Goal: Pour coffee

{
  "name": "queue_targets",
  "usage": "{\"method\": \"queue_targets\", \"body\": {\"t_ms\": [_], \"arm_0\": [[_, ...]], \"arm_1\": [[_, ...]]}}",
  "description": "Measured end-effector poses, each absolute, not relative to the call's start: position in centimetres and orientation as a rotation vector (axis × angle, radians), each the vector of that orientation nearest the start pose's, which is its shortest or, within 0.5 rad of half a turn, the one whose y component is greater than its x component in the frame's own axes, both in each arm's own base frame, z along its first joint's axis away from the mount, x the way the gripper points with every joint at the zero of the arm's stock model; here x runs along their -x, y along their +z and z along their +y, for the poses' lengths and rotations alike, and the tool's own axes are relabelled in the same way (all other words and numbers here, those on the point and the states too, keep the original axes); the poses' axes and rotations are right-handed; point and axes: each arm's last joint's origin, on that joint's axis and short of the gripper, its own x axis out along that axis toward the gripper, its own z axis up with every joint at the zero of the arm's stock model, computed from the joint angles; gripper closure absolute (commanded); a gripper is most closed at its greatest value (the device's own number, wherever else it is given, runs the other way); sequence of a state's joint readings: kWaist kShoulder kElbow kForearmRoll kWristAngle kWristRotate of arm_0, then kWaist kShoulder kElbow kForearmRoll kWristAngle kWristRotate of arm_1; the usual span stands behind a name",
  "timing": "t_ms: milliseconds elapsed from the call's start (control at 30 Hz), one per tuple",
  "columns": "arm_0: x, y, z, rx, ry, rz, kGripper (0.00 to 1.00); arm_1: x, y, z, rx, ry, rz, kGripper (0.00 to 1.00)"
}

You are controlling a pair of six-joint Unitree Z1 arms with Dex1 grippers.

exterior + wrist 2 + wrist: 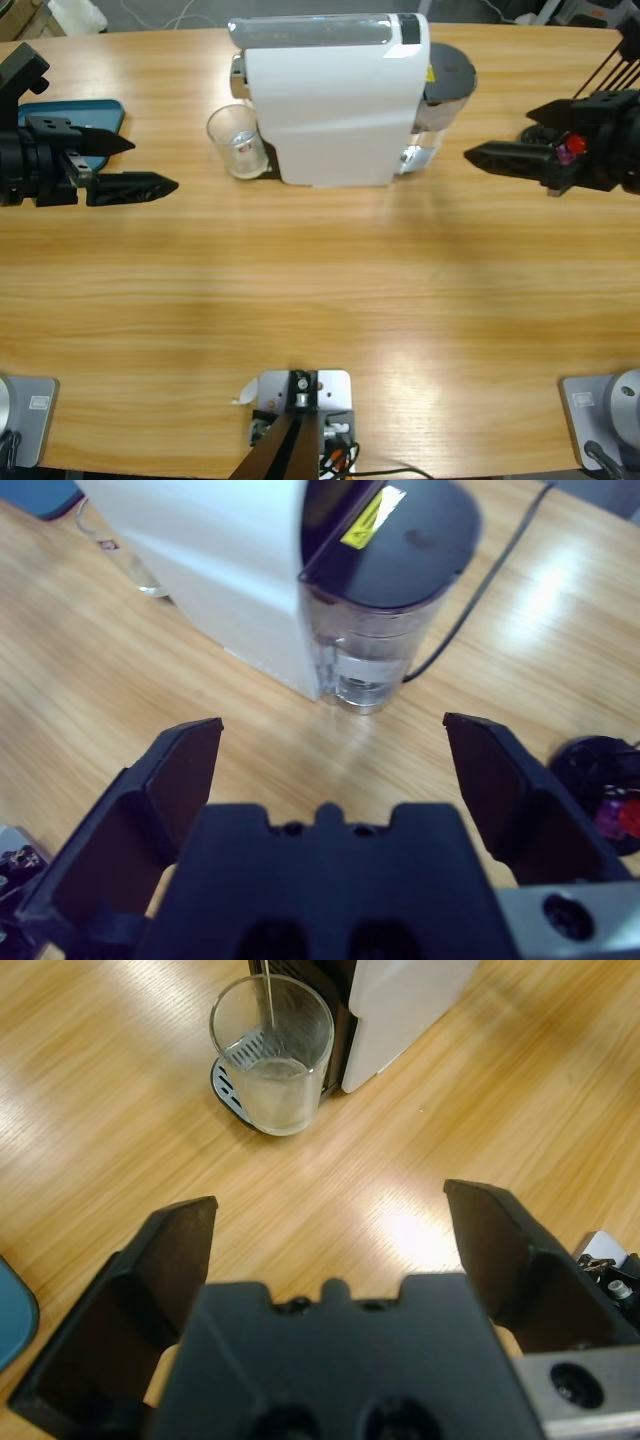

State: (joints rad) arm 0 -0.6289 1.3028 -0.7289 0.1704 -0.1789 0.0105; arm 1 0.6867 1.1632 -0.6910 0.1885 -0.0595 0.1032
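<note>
Brewing under way: a thin stream falls into the glass [271, 1052] on the machine's [335, 100] drip tray, where a shallow layer of pale coffee [276, 1075] sits. I hold the left gripper [330, 1230] and the right gripper [330, 745] off, jaws apart, holding nothing. Next, I judge, the left must close on the glass without tipping it.

A shallow layer of pale coffee [275, 1085] lies in the upright clear tumbler [272, 1052].
</note>
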Motion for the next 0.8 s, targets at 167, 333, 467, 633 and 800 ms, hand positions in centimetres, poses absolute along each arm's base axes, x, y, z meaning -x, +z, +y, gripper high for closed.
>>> {"method": "queue_targets", "body": {"t_ms": [167, 333, 467, 633, 800], "arm_0": [[-16.3, 29.0, -13.0, -0.180, -0.773, 0.742, 0.009], [-16.1, 28.7, -12.8, -0.182, -0.772, 0.752, 0.009], [-15.9, 28.7, -12.7, -0.181, -0.773, 0.747, 0.009], [-15.8, 28.8, -12.6, -0.180, -0.773, 0.742, 0.009], [-15.8, 28.8, -12.6, -0.180, -0.773, 0.742, 0.009]], "arm_1": [[-13.4, 30.5, 10.5, 0.185, 0.559, 0.625, 0.000], [-13.7, 30.3, 11.1, 0.290, 0.672, 0.608, 0.000], [-13.6, 30.3, 12.1, 0.261, 0.837, 0.599, 0.000], [-13.3, 30.2, 12.6, 0.260, 0.963, 0.601, 0.000], [-13.3, 29.9, 12.7, 0.277, 1.001, 0.622, 0.000]]}}
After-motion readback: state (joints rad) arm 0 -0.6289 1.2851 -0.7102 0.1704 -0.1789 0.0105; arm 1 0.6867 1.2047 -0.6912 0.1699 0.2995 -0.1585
